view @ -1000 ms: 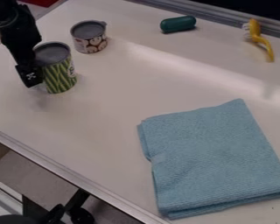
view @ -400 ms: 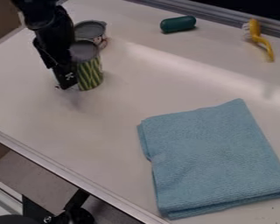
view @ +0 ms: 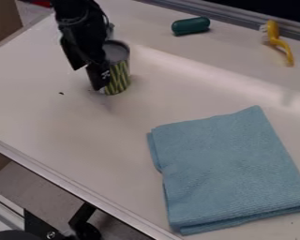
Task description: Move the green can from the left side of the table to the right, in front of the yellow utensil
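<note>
In the camera view, the can point(view: 120, 78), patterned in green and pale yellow with a grey top, stands upright on the far left part of the table point(view: 58, 122). The black gripper point(view: 88, 78) hangs low just left of the can, its two fingers parted, so it is open; the right-hand finger is right up against the can's side, though actual contact is hard to make out. A bit of a grey thing point(view: 110, 31) peeks out beyond the can, partly hidden by the arm. A dark speck point(view: 61, 93) lies left of the gripper. At the far side, right of the can, lies a dark green capsule shape point(view: 191, 26), and farther right a yellow brush point(view: 273, 33) with white bristles, near the metal rail point(view: 240, 22). A folded light blue cloth point(view: 231, 168) lies near right, well apart from the can. Past the table's near left edge, a black stand point(view: 85, 227) rises above the grey floor point(view: 33, 185).
</note>
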You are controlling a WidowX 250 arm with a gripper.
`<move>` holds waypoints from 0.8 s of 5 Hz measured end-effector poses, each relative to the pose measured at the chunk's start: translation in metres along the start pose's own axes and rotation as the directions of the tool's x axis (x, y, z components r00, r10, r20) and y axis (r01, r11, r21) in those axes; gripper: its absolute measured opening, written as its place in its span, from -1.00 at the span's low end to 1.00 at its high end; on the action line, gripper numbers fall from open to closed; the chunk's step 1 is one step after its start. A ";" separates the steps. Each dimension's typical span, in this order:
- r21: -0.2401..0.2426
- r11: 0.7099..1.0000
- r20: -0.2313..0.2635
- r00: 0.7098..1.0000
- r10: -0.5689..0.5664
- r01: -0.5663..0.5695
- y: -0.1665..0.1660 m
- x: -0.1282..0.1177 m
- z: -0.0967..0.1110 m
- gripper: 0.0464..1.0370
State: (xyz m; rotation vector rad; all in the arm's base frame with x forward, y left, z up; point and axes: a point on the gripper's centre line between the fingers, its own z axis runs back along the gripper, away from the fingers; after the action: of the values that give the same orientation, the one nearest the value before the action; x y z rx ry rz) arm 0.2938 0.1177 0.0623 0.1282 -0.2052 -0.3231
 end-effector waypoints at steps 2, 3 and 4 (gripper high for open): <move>-0.001 0.998 0.033 0.997 0.070 -0.070 -0.031 0.039 -0.009 0.92; 0.011 0.993 0.052 0.992 0.116 -0.117 -0.043 0.057 -0.012 0.92; 0.018 0.990 0.063 0.988 0.139 -0.140 -0.057 0.078 -0.017 0.92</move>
State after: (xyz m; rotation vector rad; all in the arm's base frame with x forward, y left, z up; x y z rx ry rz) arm 0.3526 0.0405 0.0512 0.1253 -0.2772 -0.1856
